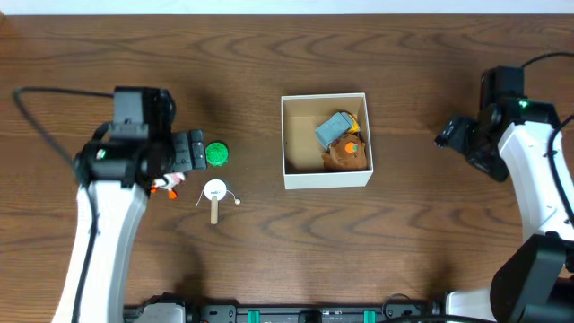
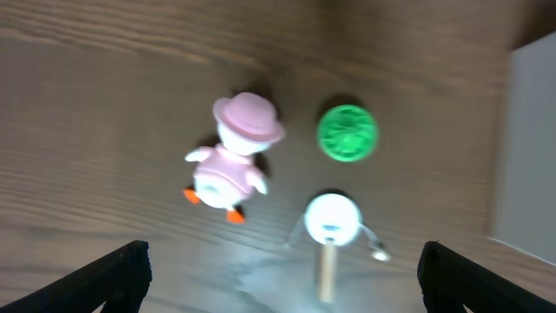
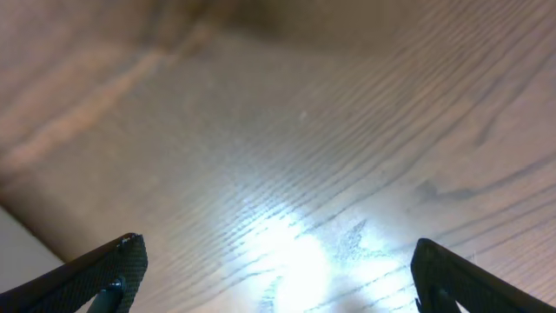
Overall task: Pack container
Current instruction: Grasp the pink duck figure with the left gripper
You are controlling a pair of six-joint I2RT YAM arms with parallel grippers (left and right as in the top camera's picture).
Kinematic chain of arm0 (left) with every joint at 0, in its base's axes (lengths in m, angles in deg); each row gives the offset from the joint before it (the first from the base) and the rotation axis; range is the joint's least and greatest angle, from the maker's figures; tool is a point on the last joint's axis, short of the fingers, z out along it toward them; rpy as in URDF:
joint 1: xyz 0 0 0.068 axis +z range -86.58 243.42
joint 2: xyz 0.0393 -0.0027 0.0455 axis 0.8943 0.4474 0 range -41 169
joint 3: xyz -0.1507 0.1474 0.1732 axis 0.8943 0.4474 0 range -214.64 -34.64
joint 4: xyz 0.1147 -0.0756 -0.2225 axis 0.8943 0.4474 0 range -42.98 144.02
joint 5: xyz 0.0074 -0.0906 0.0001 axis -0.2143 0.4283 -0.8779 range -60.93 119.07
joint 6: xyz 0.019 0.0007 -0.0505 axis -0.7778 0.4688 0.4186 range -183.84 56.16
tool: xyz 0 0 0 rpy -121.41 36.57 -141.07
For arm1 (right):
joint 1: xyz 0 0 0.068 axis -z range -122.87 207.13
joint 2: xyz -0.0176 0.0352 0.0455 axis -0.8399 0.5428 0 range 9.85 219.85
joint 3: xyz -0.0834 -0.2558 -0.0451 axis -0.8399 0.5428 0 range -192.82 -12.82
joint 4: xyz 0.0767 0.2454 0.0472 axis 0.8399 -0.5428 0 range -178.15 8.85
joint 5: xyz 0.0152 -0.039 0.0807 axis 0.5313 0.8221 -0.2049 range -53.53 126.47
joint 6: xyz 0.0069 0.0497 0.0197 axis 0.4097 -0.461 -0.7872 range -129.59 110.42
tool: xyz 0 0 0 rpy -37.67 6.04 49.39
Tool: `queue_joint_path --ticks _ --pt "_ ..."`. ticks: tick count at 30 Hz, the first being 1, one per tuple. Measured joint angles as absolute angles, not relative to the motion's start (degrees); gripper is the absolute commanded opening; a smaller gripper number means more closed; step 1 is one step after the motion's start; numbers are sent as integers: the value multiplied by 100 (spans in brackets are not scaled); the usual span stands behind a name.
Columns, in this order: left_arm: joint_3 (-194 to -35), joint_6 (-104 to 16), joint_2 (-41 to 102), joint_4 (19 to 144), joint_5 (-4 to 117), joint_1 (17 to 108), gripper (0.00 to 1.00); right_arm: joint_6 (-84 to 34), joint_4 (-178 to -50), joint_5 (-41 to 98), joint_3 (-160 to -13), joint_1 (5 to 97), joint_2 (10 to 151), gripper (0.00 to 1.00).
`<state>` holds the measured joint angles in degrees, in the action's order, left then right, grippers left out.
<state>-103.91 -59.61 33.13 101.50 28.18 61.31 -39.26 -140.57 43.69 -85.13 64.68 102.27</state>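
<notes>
A: "Dark-wood bench (image 1: pixel 269 54); how do the jaws stand?"
B: "Left jaws gape wide above a pink duck (image 2: pixel 233 156), green disc (image 2: pixel 347 133) just beside it; right jaws gape wide over plain wood."
A: "And the container (image 1: pixel 327 177)?"
B: "Mid-bench, toys (image 1: pixel 345 154) inside. Likely light, stiff cardboard; pinch one wall at the rim."

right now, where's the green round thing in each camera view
Overhead: the green disc is left of centre, to the left of the container.
Left wrist: the green disc is upper middle, just right of the pink duck.
Right wrist: not in it.
Shared landmark: the white disc on a wooden stick, directly below the green disc in both views.
</notes>
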Motion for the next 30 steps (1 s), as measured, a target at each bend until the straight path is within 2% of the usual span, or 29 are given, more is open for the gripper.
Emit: queue_joint_path --ticks 11,23,26,30 --pt "-10391 -6545 5025 9603 2237 6900 98 -3663 -14067 4351 -8410 6468 10225 99" --pt "-10391 -7008 6452 9411 2654 7071 98 -3611 -14063 4351 -8410 6468 10227 99" --pt "-10391 -7019 6668 9407 2705 7071 82 -3611 -14065 4351 -8410 6468 10225 99" --pt "-10391 -7019 6699 9402 2735 7071 44 -3611 -14065 4351 -8410 6468 10225 99"
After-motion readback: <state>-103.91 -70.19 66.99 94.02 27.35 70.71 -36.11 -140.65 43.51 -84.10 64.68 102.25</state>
